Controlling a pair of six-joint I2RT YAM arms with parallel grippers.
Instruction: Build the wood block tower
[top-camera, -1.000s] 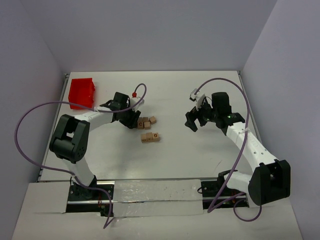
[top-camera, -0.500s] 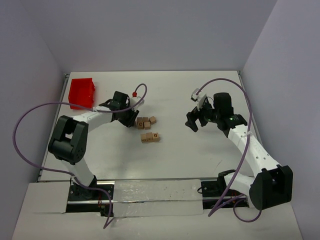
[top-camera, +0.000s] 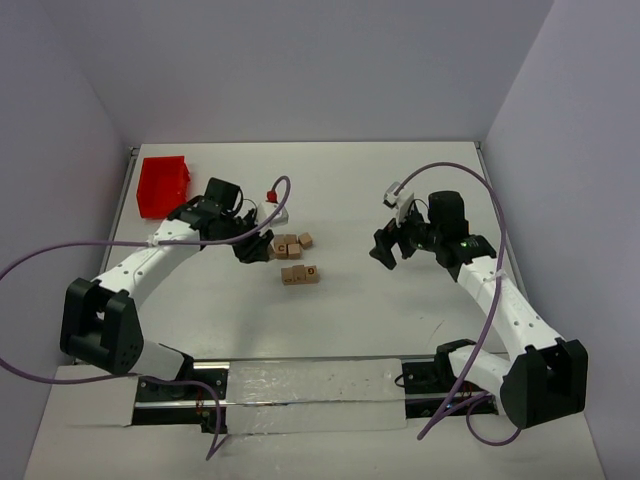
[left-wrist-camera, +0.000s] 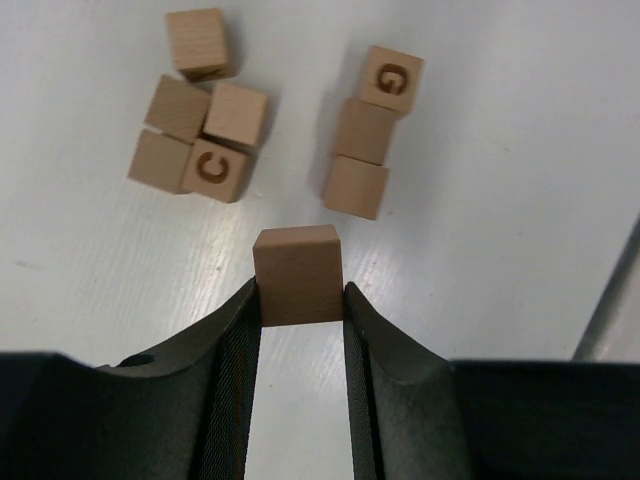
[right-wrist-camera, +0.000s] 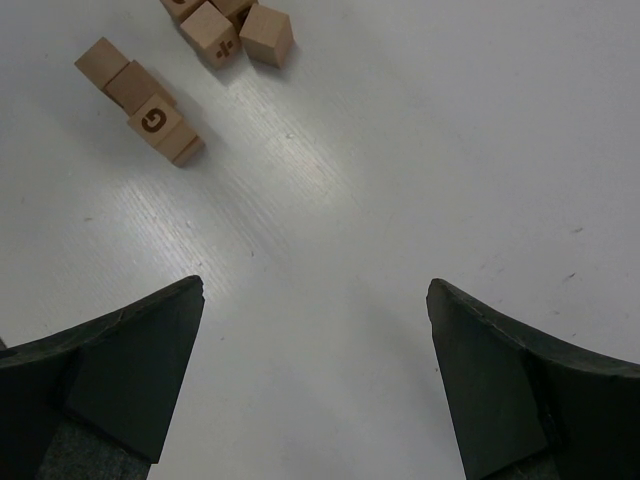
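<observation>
My left gripper (left-wrist-camera: 298, 300) is shut on a plain tan wood cube (left-wrist-camera: 297, 275) and holds it above the table. Beyond it lie a cluster of several cubes, one marked C (left-wrist-camera: 213, 168), and a row of three cubes, the far one marked G (left-wrist-camera: 390, 78). In the top view the left gripper (top-camera: 252, 247) is just left of the cluster (top-camera: 289, 245) and the row (top-camera: 300, 273). My right gripper (top-camera: 385, 250) is open and empty, well right of the cubes; its wrist view shows the G row (right-wrist-camera: 152, 118) far off at upper left.
A red plastic bin (top-camera: 163, 186) stands at the back left, behind the left arm. Purple cables loop over both arms. Grey walls close in the table on three sides.
The left arm has swung its elbow out to the left and its gripper has risen and drawn a little left of the cube cluster. The right arm has shifted only slightly.
</observation>
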